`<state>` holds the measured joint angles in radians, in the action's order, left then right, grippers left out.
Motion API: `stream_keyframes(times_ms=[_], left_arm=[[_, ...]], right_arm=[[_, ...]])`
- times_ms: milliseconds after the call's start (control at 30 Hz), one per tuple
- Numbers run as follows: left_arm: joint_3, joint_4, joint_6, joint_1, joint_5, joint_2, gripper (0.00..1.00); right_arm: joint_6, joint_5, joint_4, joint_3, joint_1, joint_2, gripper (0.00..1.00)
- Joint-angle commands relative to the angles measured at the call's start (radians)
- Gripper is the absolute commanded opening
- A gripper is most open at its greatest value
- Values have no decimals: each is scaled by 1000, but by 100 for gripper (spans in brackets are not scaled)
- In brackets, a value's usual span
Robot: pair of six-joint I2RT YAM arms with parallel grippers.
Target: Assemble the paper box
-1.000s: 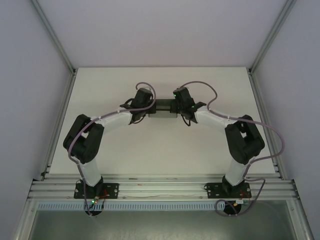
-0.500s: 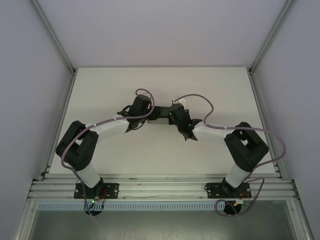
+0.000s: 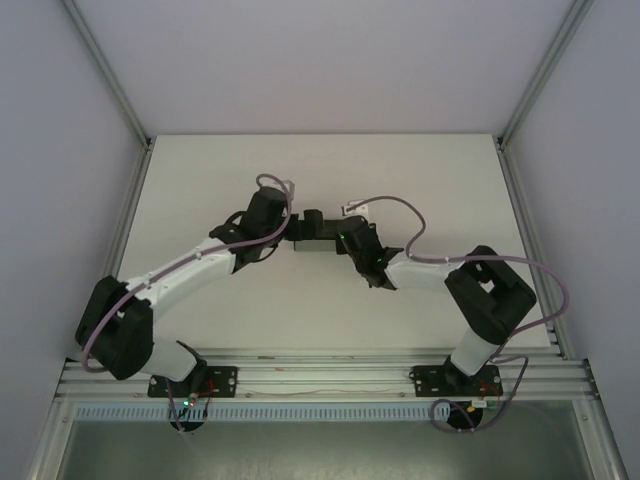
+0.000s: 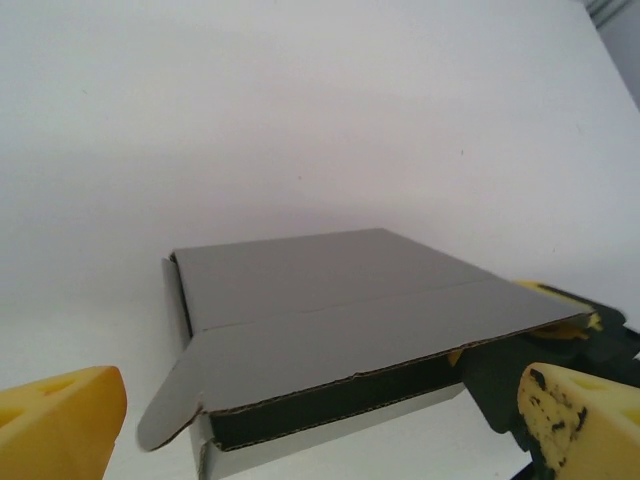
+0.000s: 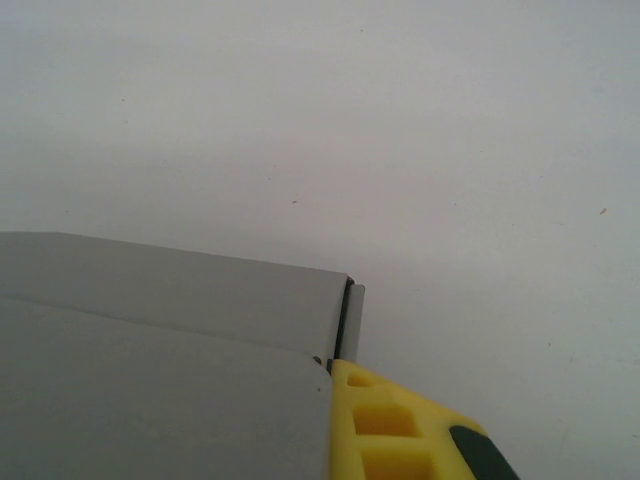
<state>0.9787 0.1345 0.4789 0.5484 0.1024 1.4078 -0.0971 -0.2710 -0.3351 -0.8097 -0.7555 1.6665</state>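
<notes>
1. Left wrist view: we see the plain grey thin-cardboard paper box [image 4: 330, 300] already folded into a shallow box, just ahead of our left gripper [image 4: 320, 435], which is spread wide and empty.
2. Its lid is not yet tucked; a dark gap shows.
3. Our right gripper [image 3: 334, 236] grips the box's corner.

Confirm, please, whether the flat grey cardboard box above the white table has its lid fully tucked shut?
Not quite: the flat grey cardboard box is held above the white table, but its lid is untucked; the left wrist view shows its front edge lifted over a dark gap.
</notes>
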Motion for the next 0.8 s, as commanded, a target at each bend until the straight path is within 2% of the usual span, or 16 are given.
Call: stream_keyframes(times_ms=[0, 67, 200, 367, 400, 567, 667, 767], left_arm=[[64, 130, 30, -17, -106, 14, 100], [116, 170, 48, -57, -92, 69, 100], [154, 87, 114, -147, 87, 208, 100], [193, 17, 162, -163, 228, 345, 98], [193, -1, 169, -164, 246, 364, 95], [134, -84, 232, -166, 279, 385, 85], [95, -127, 240, -165, 284, 395, 80], [87, -134, 229, -165, 292, 416, 76]], right_arm=[[74, 52, 58, 51, -18, 22, 0], [74, 30, 61, 46, -20, 29, 0], [74, 29, 36, 52, -21, 34, 0], [65, 35, 17, 54, -26, 41, 0], [67, 36, 14, 56, -28, 42, 0], [103, 40, 36, 57, -44, 25, 1], [96, 70, 50, 69, -47, -1, 7], [104, 81, 51, 91, -47, -38, 17]])
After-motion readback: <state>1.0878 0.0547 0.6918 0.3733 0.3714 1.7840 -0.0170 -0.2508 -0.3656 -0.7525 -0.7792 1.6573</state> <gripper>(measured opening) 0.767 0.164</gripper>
